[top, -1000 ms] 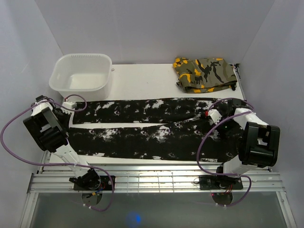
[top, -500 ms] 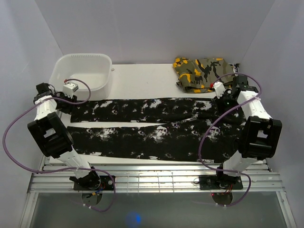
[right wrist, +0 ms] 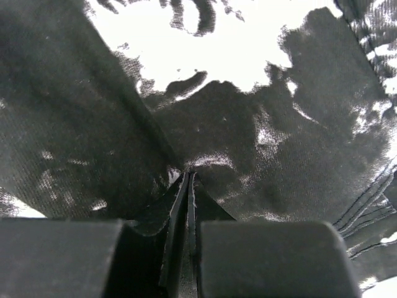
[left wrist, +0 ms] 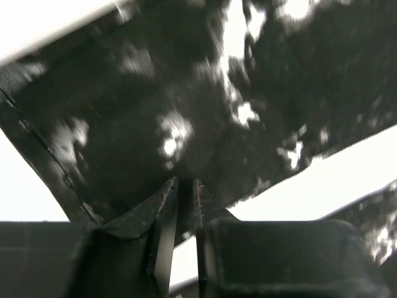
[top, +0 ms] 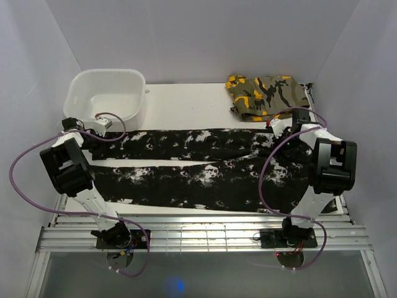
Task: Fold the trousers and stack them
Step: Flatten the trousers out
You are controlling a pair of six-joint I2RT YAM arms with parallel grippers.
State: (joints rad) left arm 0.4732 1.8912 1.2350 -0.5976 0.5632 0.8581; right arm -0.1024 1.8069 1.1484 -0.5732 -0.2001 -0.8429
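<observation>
Count: 1 trousers (top: 198, 164), 1 camouflage garment (top: 267, 96), 1 white basin (top: 138, 93), 2 arms, 2 grippers.

Trousers: lie flat across the table (top: 180, 112), lengthwise left to right. Waist end is at the right and leg ends at the left. Two legs run side by side, one far and one near. A thin strip of table shows between them on the left half.

Garment: folded, at the far right corner, just beyond the waist end. Basin: far left corner, just beyond the far leg's end.

Left arm (top: 65, 167): rises from its base, elbow high at the left edge, and the forearm reaches to the left end of the far leg. Left gripper (left wrist: 180, 186): fingers (left wrist: 162, 239) nearly together, the black fabric lying flat under their tips, close to the hem.

Right arm (top: 332, 164): elbow high at the right, forearm bent inward over the far edge of the waist end. Right gripper (right wrist: 186, 177): fingers (right wrist: 175, 239) pressed together, clamped on a fold of the trousers.
</observation>
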